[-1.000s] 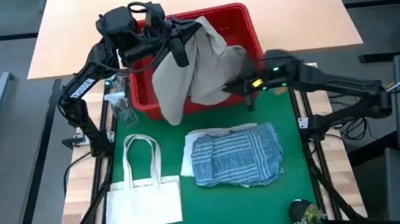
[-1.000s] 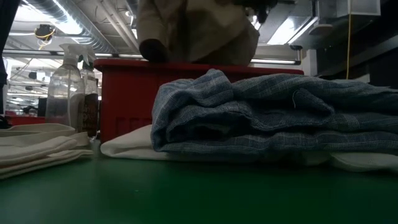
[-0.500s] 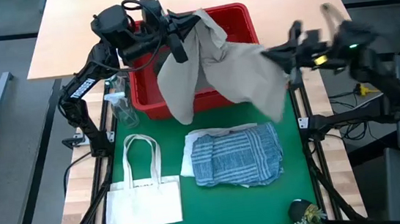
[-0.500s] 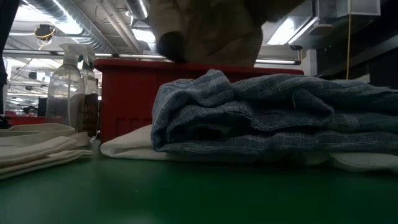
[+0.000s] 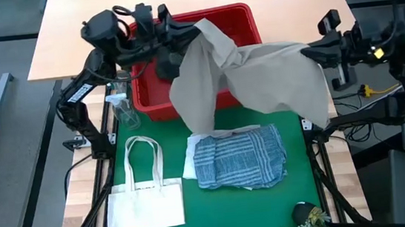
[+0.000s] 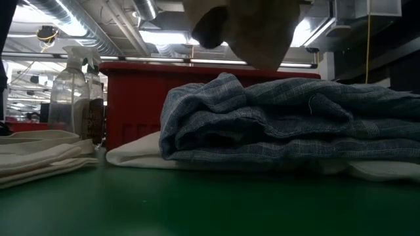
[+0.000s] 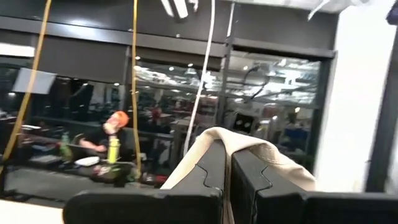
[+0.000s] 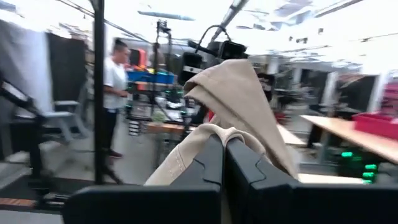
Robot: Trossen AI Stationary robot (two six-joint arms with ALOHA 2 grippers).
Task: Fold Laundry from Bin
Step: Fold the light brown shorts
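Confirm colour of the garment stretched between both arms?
Plain beige/tan garment, no pattern. Shows best in the high view, hanging over the red bin.

soft cloth, hard plastic, matt surfaces

the beige garment (image 5: 259,78) is soft matt cloth, creased; the bin (image 5: 242,20) is smooth red plastic with a slight sheen. at 6 o'clock, the striped garment (image 5: 238,158) is rumpled woven cloth, on a matt green mat (image 5: 151,126); the tote bag (image 5: 145,201) at 7 o'clock is plain white fabric; the spray bottle (image 6: 67,92) is clear glossy plastic.
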